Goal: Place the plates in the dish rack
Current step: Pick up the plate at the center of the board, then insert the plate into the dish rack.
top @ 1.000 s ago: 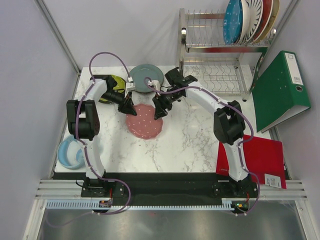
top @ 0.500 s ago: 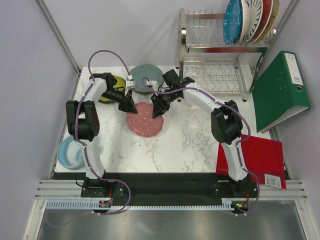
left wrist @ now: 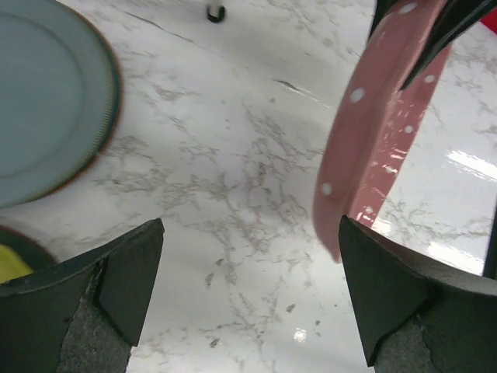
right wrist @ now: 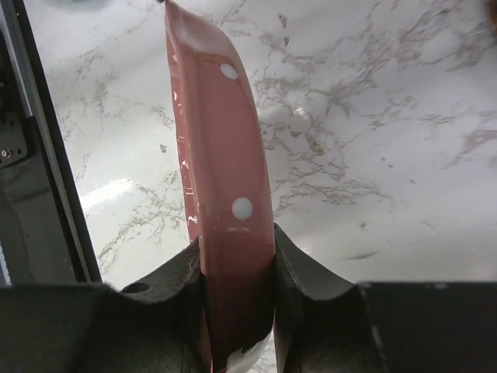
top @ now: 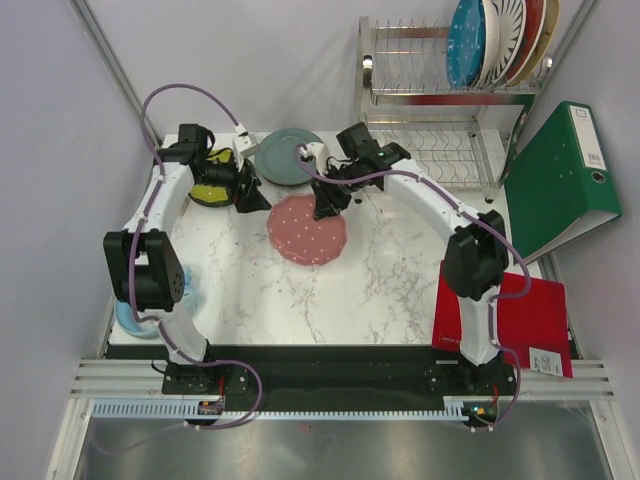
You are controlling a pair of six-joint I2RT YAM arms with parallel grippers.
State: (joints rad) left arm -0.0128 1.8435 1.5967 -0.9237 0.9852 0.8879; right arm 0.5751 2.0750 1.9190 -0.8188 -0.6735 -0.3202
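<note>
Pinching the pink plate (right wrist: 221, 155) by its rim with the right gripper (right wrist: 237, 268), one finger pressing on each face so the disc cannot slip, and holding it up off the table (top: 390, 280). Holding the left gripper (left wrist: 252, 289) wide open and empty just beside the plate's raised edge, touching nothing, while leaving the carry to the arm nearer the rack (top: 440, 110). Unable to tell whether the left gripper has just had hold of the plate or is placed there as a backstop. Judging the step in hand to be the moving of one more plate, gripped at the rim because a flat plate offers no other purchase and because the wire slots need it on edge. Leaving the grey plate (top: 290, 157) lying flat at the back of the table and the lime plate (top: 212, 190) partly under the left arm, both waiting. Seeing several plates (top: 500, 40) already standing on edge at the right end of the rack's upper tier, with free slots to their left, so aiming there looks sensible. Watching for the rim sliding between the pads as the plate swings upright.
</note>
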